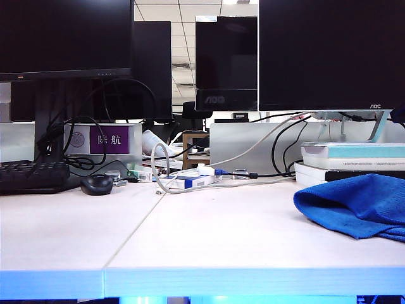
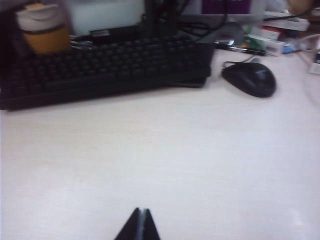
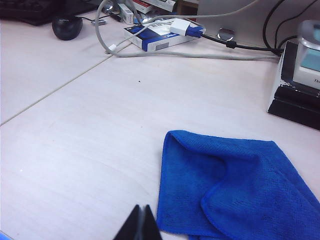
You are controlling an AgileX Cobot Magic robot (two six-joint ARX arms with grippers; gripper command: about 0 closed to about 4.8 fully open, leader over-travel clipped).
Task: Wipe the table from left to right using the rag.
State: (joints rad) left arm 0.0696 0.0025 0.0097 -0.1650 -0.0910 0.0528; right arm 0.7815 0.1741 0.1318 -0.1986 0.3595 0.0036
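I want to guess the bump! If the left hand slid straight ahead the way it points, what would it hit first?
Probably the black keyboard. The left hand, shut and empty, points across bare table, with the keyboard lying straight ahead. The mouse sits off to one side. Depth is hard to judge.

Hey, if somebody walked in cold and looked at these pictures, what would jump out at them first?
The bright blue rag grabs the eye, lying loosely folded at the right end of the pale table, beside a stack of books. On the left sit a black keyboard and a black mouse. Both hands are shut and empty: the left hand over bare table, the right hand beside the rag.
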